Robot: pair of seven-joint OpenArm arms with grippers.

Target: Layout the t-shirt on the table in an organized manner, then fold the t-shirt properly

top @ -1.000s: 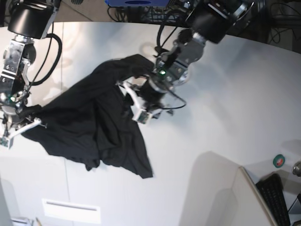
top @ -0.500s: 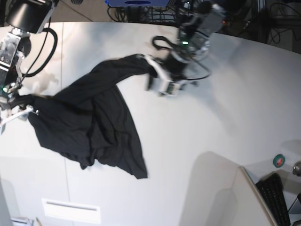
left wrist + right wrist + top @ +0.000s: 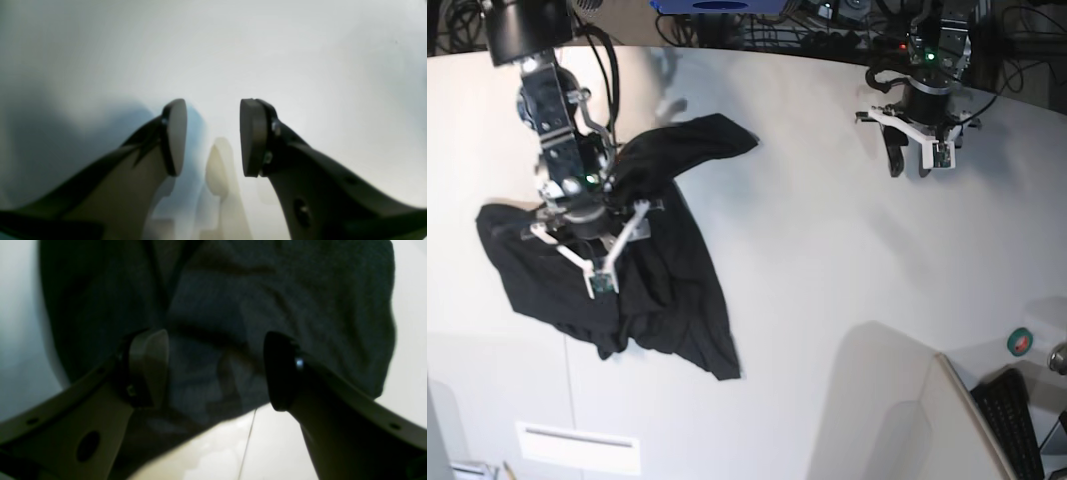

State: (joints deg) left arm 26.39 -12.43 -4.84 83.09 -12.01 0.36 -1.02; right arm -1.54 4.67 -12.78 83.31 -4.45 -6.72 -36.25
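T-shirt (image 3: 642,270) crumpled on table (image 3: 827,260); no legible writing.

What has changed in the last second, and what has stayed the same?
The left gripper drew back from the t-shirt to the far side of the table, open over bare tabletop. The right gripper opened and moved in over the shirt's middle. The released sleeve end dropped onto the table. The shirt stays crumpled, not laid out.

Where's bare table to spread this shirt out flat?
Widest bare table lies between the t-shirt and the left tool, running toward the near edge. Crowded: the left side, under the bunched shirt and open right tool.
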